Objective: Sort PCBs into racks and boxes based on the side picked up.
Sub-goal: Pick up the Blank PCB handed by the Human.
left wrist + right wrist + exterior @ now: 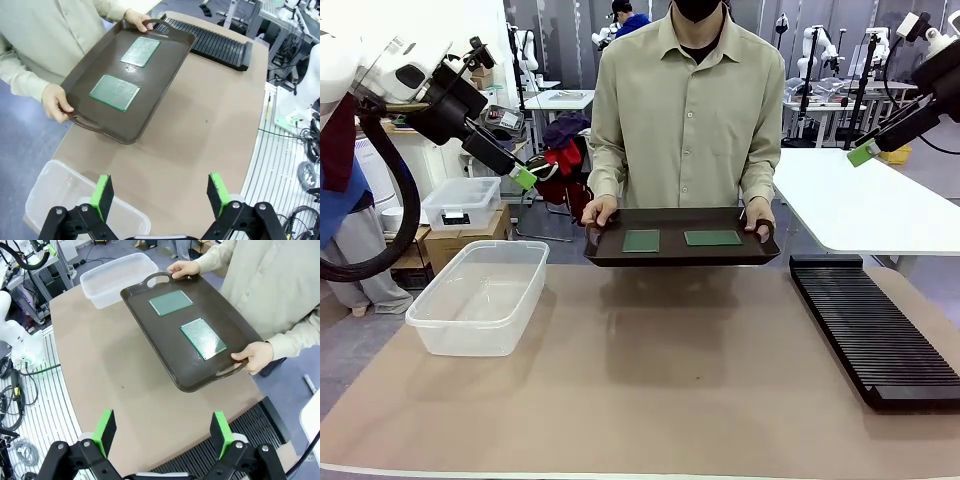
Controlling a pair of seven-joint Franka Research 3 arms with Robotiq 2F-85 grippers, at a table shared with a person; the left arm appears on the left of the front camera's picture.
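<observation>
PCBs (641,241) lie on person-held tray (680,258).

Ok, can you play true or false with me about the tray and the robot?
1. Two green boards lie on the tray. True.
2. The person holds the tray with one hand. False: both hands grip its ends.
3. One board is in the clear tub. False: both are on the tray.
4. The left end effector and right end effector are open and hold nothing. True.
5. The black rack touches the tub. False: they sit at opposite sides of the table.
</observation>
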